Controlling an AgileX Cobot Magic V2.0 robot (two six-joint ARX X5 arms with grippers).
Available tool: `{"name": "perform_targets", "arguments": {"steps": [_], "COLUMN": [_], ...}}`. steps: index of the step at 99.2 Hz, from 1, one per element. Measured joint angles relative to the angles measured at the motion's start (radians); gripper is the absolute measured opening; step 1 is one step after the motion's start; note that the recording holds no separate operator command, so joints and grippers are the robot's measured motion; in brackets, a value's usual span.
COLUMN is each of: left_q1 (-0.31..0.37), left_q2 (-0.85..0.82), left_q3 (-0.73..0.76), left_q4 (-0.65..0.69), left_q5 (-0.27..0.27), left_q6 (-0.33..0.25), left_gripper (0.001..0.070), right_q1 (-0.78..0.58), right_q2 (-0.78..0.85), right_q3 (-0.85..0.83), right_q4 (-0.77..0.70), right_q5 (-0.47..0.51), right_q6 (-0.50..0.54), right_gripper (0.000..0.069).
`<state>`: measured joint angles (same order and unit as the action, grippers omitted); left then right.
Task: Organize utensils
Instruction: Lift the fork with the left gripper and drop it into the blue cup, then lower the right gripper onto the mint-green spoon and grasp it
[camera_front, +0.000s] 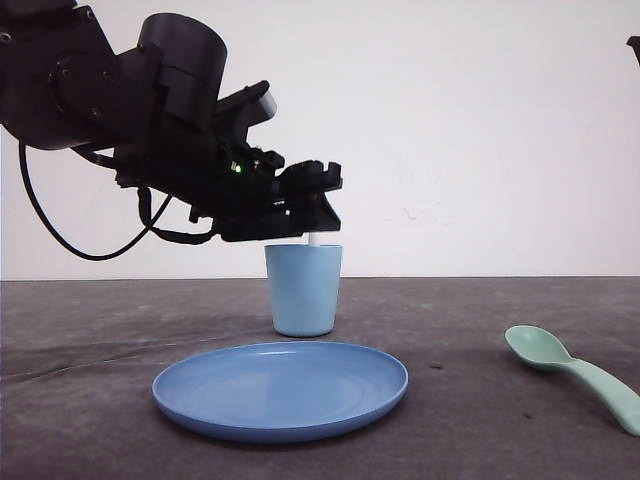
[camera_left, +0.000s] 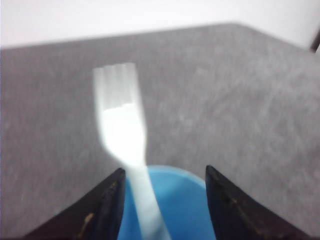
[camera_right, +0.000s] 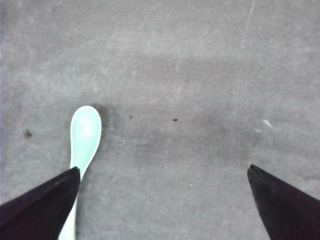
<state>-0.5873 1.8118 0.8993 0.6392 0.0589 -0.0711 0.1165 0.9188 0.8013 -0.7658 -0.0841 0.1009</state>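
- The left pincer (camera_left: 162, 200) is seen right above the light blue cup (camera_front: 303, 288), fingers spread apart; the white fork (camera_left: 125, 145) stands between them, handle down in the cup, and no finger can be seen touching it.
- The fork is blurred in the left wrist view, tines up, so contact can't really be told for sure.
- The right pincer (camera_right: 162, 200) is held wide apart over the bare desk (camera_right: 200, 75), nothing gripped.
- The mint-green spoon (camera_front: 575, 370) is laid flat on the desk, well to the right of the blue plate (camera_front: 280, 390), next to one right finger.
- Counted: one fork, one spoon, one cup, one plate.
- No readable writing is seen anywhere.
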Motion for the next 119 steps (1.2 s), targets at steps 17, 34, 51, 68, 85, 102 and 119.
{"name": "perform_targets", "arguments": {"steps": [17,34,51,68,85,102,119], "left_q1": [0.001,0.023,0.062,0.137,0.241,0.328,0.35], "left_q2": [-0.171,-0.371,-0.583,-0.782,-0.919,-0.995,-1.025], "left_q3": [0.0,0.0,0.0,0.0,0.0,0.0,0.0], "left_q4": [-0.177,-0.39,-0.637,-0.904,-1.175,-1.347,-1.408], "left_q5": [0.0,0.0,0.0,-0.031,-0.101,-0.117,-0.116], "left_q6": [0.0,0.0,0.0,0.0,0.005,0.01,0.019], "left_gripper": [0.0304,0.0304,0.0304,0.0304,0.0304,0.0304,0.0304], "right_q1": [0.003,0.018,0.04,0.063,0.09,0.121,0.159], "right_q2": [0.005,0.061,0.145,0.248,0.353,0.452,0.537], "right_q3": [0.0,0.0,0.0,0.0,0.0,0.0,0.0], "right_q4": [0.016,0.016,0.042,0.103,0.177,0.251,0.32], "right_q5": [-0.087,-0.16,-0.185,-0.222,-0.256,-0.259,-0.285], "right_q6": [-0.002,-0.004,-0.012,-0.019,-0.019,-0.019,-0.019], "right_gripper": [0.0677,0.0677,0.0677,0.0677,0.0677,0.0677,0.0677]}}
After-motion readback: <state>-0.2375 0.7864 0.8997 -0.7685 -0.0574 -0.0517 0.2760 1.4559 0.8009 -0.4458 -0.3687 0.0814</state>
